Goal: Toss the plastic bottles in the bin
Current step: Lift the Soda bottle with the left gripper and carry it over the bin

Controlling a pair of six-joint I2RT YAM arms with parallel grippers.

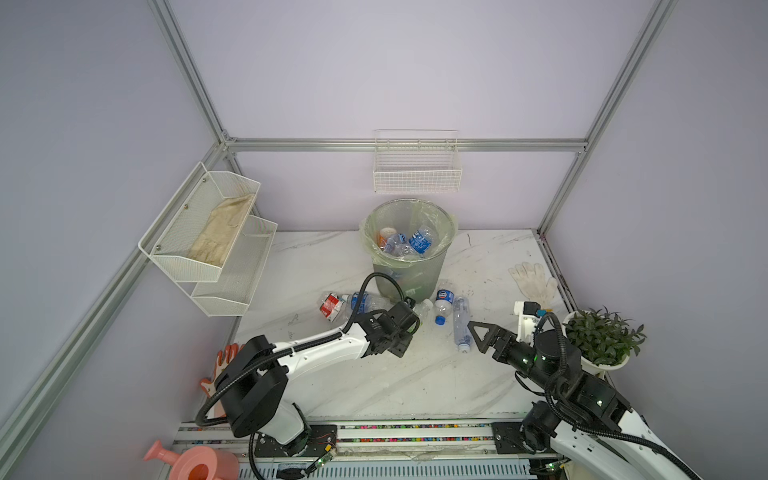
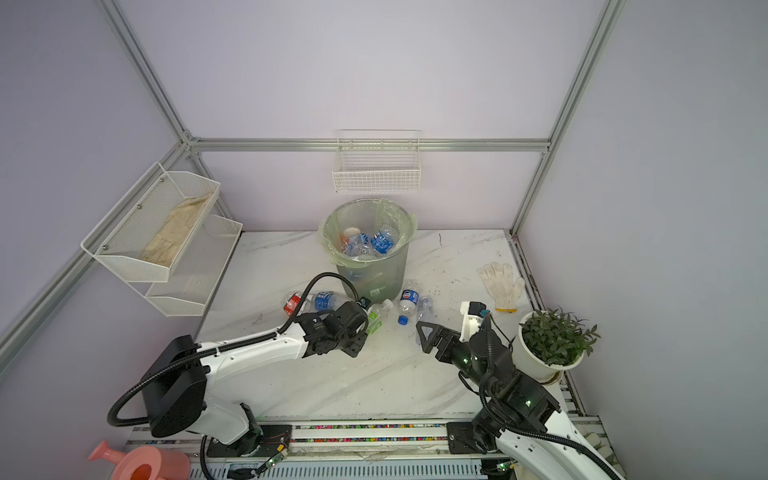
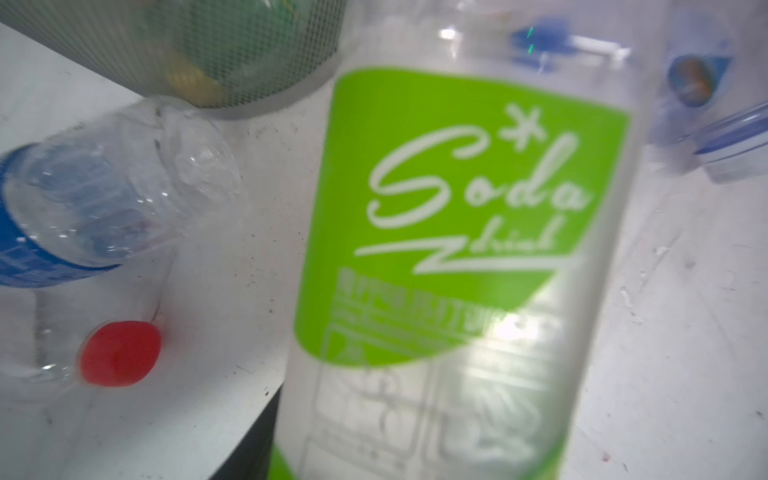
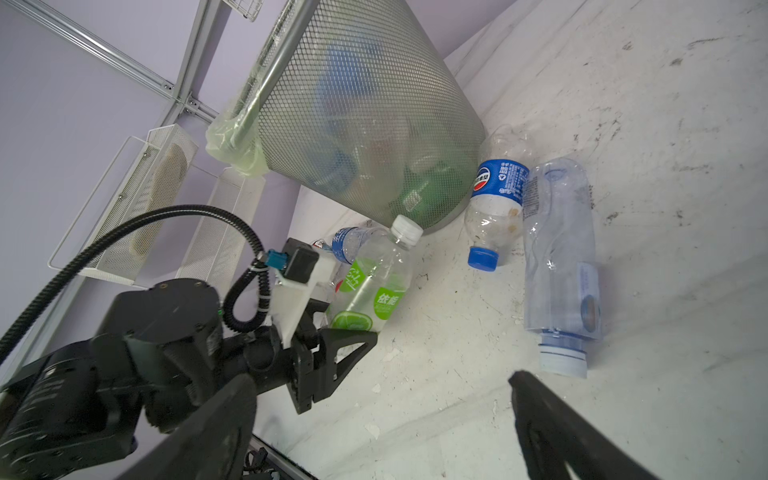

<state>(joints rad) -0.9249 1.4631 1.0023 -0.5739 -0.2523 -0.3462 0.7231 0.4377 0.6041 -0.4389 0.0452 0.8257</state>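
Now left gripper (image 2: 366,328) clamps green-label bottle (image 4: 376,286) beside bin (image 4: 374,104) base; right gripper (image 1: 476,337) gapes empty near clear bottle (image 1: 461,324), bare tabletop (image 1: 395,374) between arms.

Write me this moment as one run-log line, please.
left gripper: shut on green-label bottle, beside bin | right gripper: open, near pale clear bottle | in bin: several bottles | table: four loose bottles
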